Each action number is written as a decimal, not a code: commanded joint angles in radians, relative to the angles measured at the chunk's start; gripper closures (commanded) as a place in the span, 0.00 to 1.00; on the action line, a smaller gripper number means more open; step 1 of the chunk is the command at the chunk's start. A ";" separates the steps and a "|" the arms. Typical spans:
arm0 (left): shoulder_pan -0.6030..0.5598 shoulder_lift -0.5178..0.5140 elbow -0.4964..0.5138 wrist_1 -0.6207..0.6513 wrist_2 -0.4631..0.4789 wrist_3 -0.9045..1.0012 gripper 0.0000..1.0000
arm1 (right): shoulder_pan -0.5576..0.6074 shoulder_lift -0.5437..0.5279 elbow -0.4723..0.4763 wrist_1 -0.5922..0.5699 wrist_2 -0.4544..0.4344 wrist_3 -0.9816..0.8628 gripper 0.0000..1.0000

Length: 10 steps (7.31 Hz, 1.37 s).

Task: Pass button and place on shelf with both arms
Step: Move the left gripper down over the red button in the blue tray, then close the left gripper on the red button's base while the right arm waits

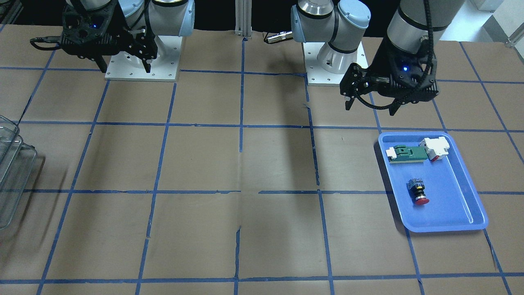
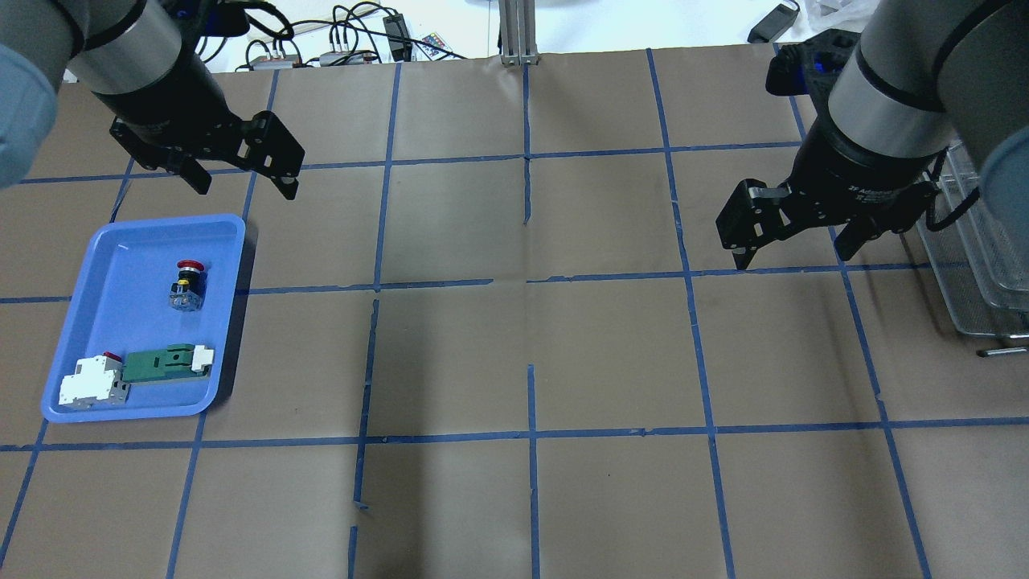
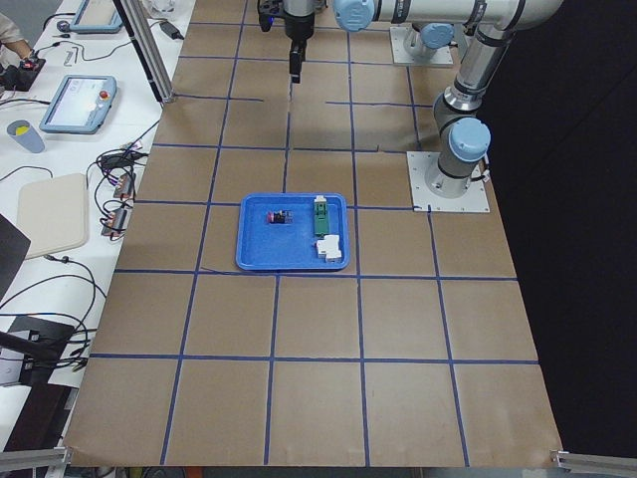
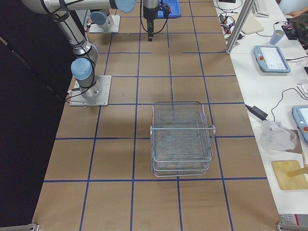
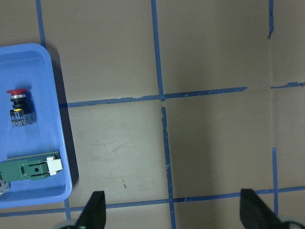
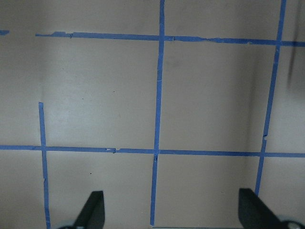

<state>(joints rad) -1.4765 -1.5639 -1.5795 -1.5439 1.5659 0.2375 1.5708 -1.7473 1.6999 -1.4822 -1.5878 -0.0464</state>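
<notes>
The button (image 2: 186,281), red cap on a black body, lies on its side in the blue tray (image 2: 120,265); it also shows in the front view (image 1: 417,191) and the left wrist view (image 5: 18,106). My left gripper (image 2: 245,190) hangs open and empty above the table, just beyond the tray's far right corner. My right gripper (image 2: 793,259) hangs open and empty over bare table, beside the wire-mesh shelf (image 2: 981,241). The shelf shows whole in the exterior right view (image 4: 182,137), standing empty.
A green-and-white block (image 2: 165,362) and a white-and-red block (image 2: 92,380) lie at the tray's near end. The table is brown paper with a blue tape grid. Cables and devices lie past the far edge (image 2: 338,48).
</notes>
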 commanded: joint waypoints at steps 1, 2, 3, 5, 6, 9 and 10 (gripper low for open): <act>0.138 -0.016 -0.101 0.091 0.003 0.120 0.00 | -0.005 0.008 0.001 -0.007 -0.001 0.002 0.00; 0.184 -0.043 -0.175 0.201 0.006 0.117 0.00 | -0.005 0.008 0.001 -0.009 0.008 0.005 0.00; 0.252 -0.094 -0.233 0.303 0.011 0.123 0.00 | -0.008 0.008 -0.008 -0.012 0.008 0.198 0.00; 0.376 -0.201 -0.258 0.384 0.016 0.126 0.00 | -0.009 0.009 -0.002 -0.012 0.008 0.632 0.00; 0.380 -0.279 -0.238 0.446 0.055 0.128 0.00 | -0.009 0.009 0.000 -0.013 0.008 0.761 0.00; 0.381 -0.404 -0.249 0.538 0.098 0.135 0.00 | -0.014 0.034 -0.005 -0.046 0.022 1.027 0.00; 0.381 -0.421 -0.246 0.538 0.097 0.137 0.00 | -0.011 0.034 -0.009 -0.055 0.019 1.043 0.00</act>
<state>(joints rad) -1.0960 -1.9565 -1.8240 -1.0147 1.6628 0.3718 1.5597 -1.7193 1.6955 -1.5241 -1.5694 0.9626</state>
